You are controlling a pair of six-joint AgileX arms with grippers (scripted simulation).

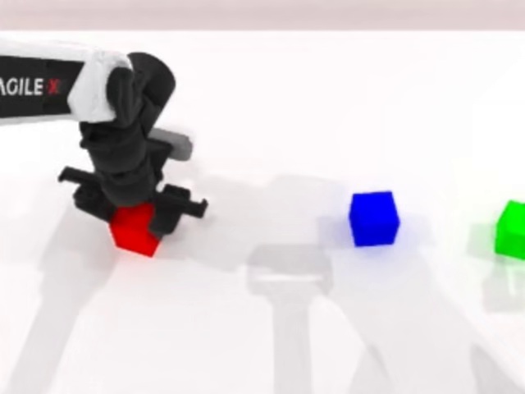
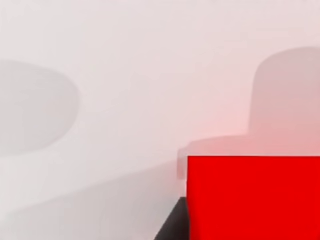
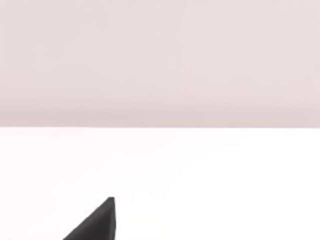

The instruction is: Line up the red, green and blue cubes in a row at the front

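the left arm reaches in from the top view's left edge, white casing with dark lettering, and bends down to a black wrist. its left gripper (image 1: 135,215) sits right over the red cube (image 1: 135,230), with black fingers (image 1: 176,212) flanking the cube on either side. from above, the jaws look closed onto the red cube, pressing its sides, though the wrist hides most of the contact. whether the cube rests on the table (image 1: 271,115) or is lifted just off it, i cannot tell.

the red cube is bright, plain, flat-coloured with sharp edges, much smaller than the gripper above it. in the left wrist view it fills the corner of the picture as a solid red block (image 2: 252,197), with a sliver of black finger (image 2: 172,227) touching its side and a faint pink glow thrown on the white surface behind.

the blue cube (image 1: 374,217) stands alone on the table, well to the right of the red one, deep blue and the same size. the green cube (image 1: 512,230) is further right again, cut by the top view's right edge, bright green.

all 3 cubes lie roughly level with each other across the table, well apart.

the right arm is not seen from above; its wrist view shows only white table, a pale wall, and 1 dark tip of the right gripper (image 3: 97,222), so i cannot tell how its jaws stand.
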